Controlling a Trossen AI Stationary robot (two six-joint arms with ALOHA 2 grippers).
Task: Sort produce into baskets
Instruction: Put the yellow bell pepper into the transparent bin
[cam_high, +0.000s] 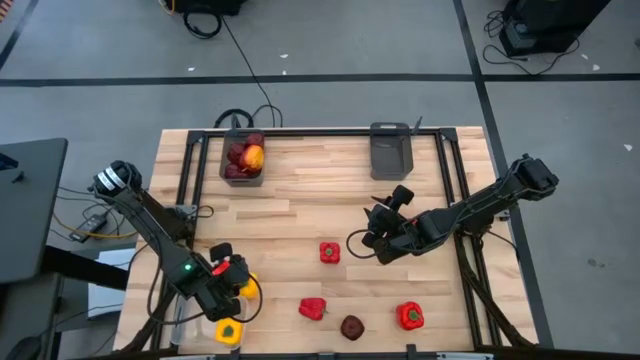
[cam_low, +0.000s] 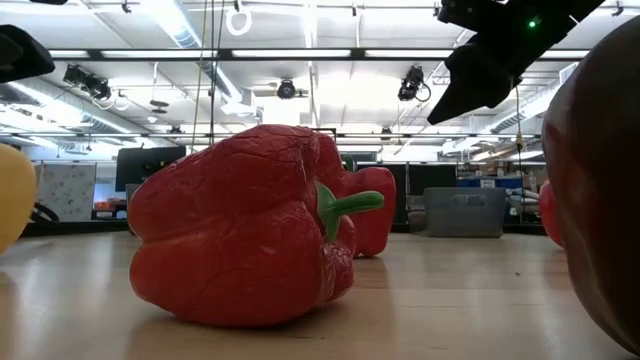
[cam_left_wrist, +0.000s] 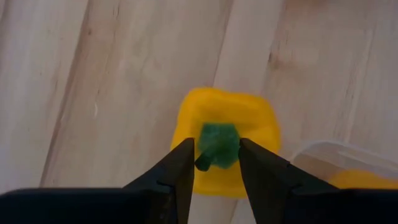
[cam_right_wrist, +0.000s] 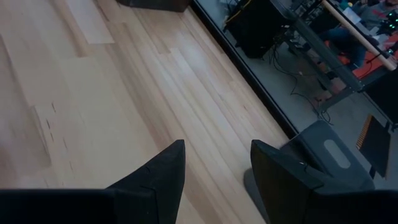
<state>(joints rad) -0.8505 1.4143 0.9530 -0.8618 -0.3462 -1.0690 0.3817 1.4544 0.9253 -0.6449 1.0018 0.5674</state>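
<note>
My left gripper (cam_high: 232, 283) is at the table's near left, closing above a yellow bell pepper (cam_left_wrist: 224, 146). Beside it stands the clear bin (cam_high: 203, 330) with another yellow pepper (cam_high: 229, 331) in it. My right gripper (cam_right_wrist: 214, 168) is open and empty above bare wood right of the middle (cam_high: 385, 215). Three red peppers (cam_high: 330, 252) (cam_high: 313, 309) (cam_high: 410, 316) and a maroon apple (cam_high: 352, 327) lie on the table near the front. A dark grey bin (cam_high: 243, 160) at the far left holds maroon apples and an orange-red one. My left gripper is closing on the yellow pepper's green stem (cam_left_wrist: 217, 144) with its two fingers (cam_left_wrist: 180, 165), which come from above and point down. The pepper sits upright below the fingers, stem up. Whether it rests on the table or is lifted clear I cannot tell.
A second dark grey bin (cam_high: 390, 150) stands at the far edge, right of the middle, with nothing showing in it. Black frame rails (cam_high: 455, 180) run along the table's sides. Bare wood lies in the table's middle. In the low view the nearest red pepper (cam_low: 240, 240) fills the foreground.
</note>
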